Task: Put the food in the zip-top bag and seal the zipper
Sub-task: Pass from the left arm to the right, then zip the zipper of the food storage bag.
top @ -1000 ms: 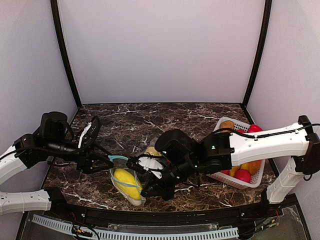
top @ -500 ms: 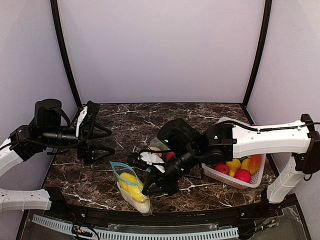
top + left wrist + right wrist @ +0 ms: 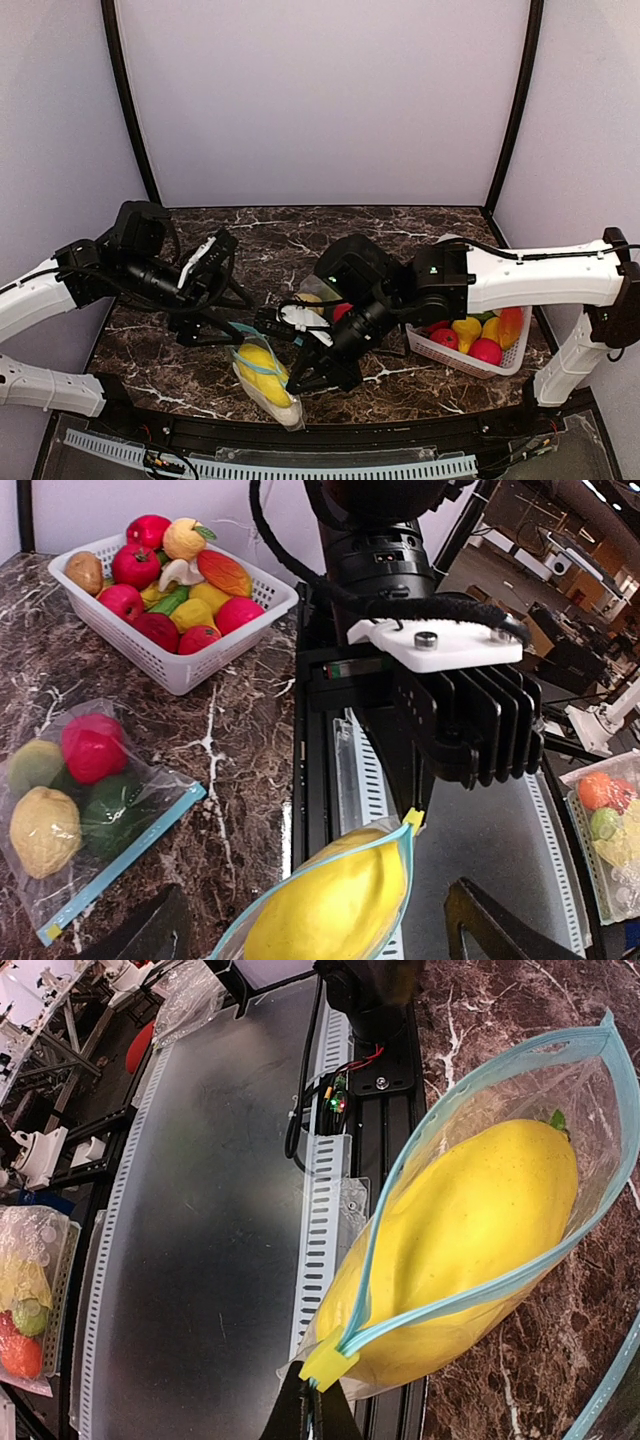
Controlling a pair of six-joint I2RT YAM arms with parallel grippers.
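The right gripper (image 3: pixel 312 1412) has its two fingers pressed together on the yellow tab (image 3: pixel 324 1365) at one end of the zipper of the zip-top bag (image 3: pixel 280 405). This bag is held up in the lower centre of the top view, above the dark marble table (image 3: pixel 400 240), close to its near edge. Its mouth with the blue zipper is open, and inside is one big yellow fruit (image 3: pixel 470 1230). The left gripper (image 3: pixel 315 925) has its fingers wide apart, one at each lower corner of the left wrist view. The open end of the bag is between them, and they do not close on it. More food (image 3: pixel 135 565) is in the white basket (image 3: pixel 190 660) at the upper left of that view. A second bag (image 3: pixel 120 830) with red, green and yellow pieces lies at the left.
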